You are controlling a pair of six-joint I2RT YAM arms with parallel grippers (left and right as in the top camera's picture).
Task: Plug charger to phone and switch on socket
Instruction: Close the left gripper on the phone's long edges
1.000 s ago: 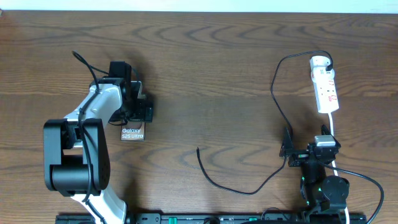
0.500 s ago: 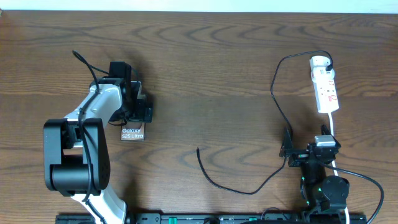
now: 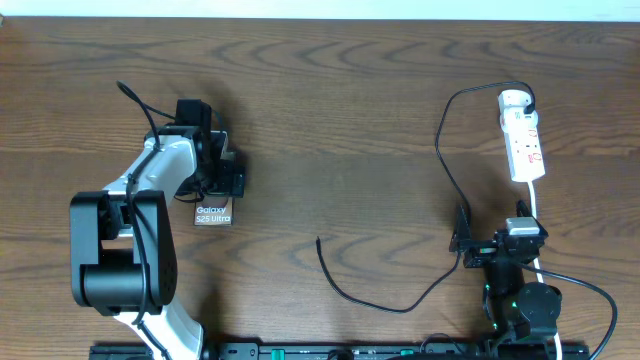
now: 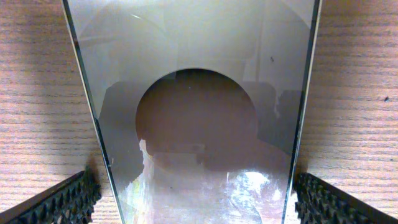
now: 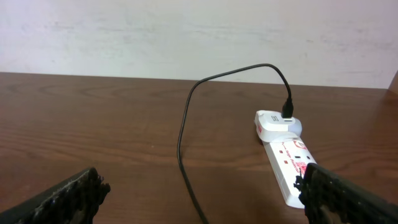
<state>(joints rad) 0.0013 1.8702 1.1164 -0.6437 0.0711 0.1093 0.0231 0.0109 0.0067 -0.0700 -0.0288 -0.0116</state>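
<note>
Dark wooden surface (image 3: 340,120), spanning the whole overhead view, pale wall along its far edge.

Left arm (image 3: 130,230): white and black, reaching away from its base at the near left edge. Left pincer (image 4: 199,202) released, fingers spread wide and pointing down over the phone (image 3: 213,212). In the left wrist view, serrated fingertips (image 4: 68,199) flanking the two long edges of the glossy slab, just beside them; contact with those edges not discernible.

Right arm (image 3: 515,300): folded low near its base at the near right edge. Right pincer (image 5: 208,202) released, jaws wide apart, nothing between them but bare wood and a stretch of cable.

Socket (image 3: 524,140): white strip, lying flat at the far right, well beyond the right pincer, red marks on its top face, white cord running back toward the right arm.

Phone: flat on the surface at the left, mostly covered by the left pincer from overhead, only the near end with the white "Galaxy S25 Ultra" lettering exposed.

Charger (image 3: 400,305): thin black cable, one end plugged into a white block at the far end of the socket — then looping left, down past the right pincer and curving across the near centre. Free tip (image 3: 319,240) lying loose on the wood, well apart from the phone.
</note>
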